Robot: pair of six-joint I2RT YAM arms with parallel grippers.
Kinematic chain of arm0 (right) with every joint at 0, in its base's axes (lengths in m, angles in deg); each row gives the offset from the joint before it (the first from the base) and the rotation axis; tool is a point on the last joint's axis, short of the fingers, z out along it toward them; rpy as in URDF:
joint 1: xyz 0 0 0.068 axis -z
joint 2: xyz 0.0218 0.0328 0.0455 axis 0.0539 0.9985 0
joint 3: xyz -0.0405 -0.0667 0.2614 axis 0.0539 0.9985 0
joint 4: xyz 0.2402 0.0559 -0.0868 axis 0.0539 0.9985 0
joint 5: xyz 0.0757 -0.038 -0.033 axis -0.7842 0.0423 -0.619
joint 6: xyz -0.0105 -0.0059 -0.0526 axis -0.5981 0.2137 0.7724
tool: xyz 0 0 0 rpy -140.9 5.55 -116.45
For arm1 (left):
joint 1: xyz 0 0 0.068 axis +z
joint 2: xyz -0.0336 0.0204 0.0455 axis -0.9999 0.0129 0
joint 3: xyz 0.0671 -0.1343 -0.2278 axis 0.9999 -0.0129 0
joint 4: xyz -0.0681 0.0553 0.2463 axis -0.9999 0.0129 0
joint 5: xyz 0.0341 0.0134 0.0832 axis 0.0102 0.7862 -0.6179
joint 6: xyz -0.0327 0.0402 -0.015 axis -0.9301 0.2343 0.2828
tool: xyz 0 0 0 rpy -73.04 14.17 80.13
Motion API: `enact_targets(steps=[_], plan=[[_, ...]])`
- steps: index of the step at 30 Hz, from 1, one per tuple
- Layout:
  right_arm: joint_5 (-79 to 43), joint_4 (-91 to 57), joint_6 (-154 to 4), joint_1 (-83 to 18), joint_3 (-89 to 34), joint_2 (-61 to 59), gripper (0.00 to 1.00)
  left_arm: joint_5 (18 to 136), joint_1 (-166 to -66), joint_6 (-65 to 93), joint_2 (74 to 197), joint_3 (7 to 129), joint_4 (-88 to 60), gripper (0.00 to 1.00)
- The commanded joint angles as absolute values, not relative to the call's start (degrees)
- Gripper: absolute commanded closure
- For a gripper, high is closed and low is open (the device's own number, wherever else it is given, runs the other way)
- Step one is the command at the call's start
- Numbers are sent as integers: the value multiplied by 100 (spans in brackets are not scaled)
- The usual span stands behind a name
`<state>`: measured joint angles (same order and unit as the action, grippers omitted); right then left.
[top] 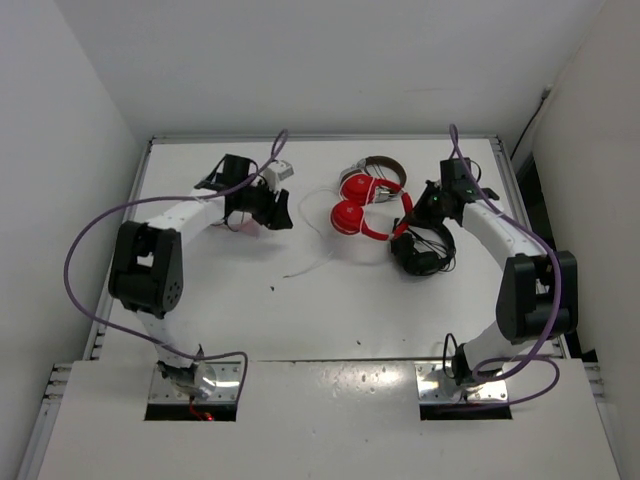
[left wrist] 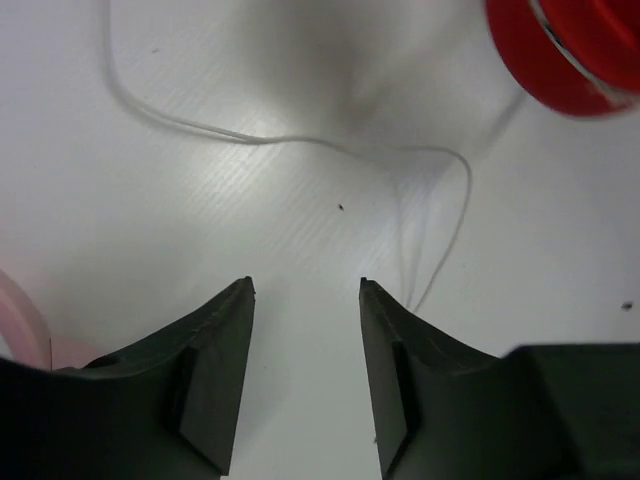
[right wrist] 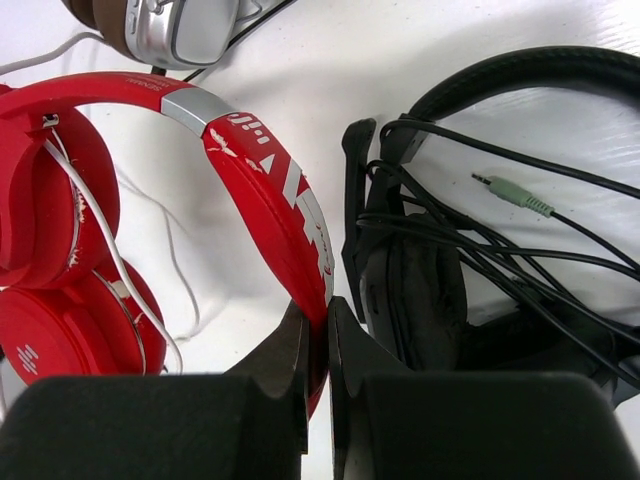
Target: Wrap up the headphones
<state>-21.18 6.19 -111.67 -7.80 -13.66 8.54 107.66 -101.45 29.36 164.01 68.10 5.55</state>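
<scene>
Red and glossy, the headphones have their curved headband pinched between the closed jaws of the right gripper, while your left gripper, jaws apart and empty, has the thin white cable lying crosswise just ahead of its fingertips, with an ear cup beyond to the right.

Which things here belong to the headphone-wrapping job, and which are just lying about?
Part of the job:
- red headphones
- their thin white cable
- right tool, shut on the red headband
- left tool, open near the cable

Just lying about:
- black headphones
- brown-and-silver headphones
</scene>
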Motion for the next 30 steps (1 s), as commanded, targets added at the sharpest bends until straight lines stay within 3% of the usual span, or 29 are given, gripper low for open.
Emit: enact_targets(steps=[1,7,12,16,30], plan=[[-2371,200,-11329,-696,-1677,793,100,10312,-10525,5022,15553,6555,1475,49],[-2371,252,-11329,-696,-1677,793,100,9292,-11218,6521,14771,5607,1969,48],[-2371,252,-11329,-696,-1677,793,100,9125,-11588,6593,14594,5271,2022,43],[-2371,252,-11329,-748,-1677,793,100,8993,-11782,6452,14848,5148,1900,39],[-2318,252,-11329,-696,-1677,793,100,8755,-12055,6329,15929,5710,1776,42]])
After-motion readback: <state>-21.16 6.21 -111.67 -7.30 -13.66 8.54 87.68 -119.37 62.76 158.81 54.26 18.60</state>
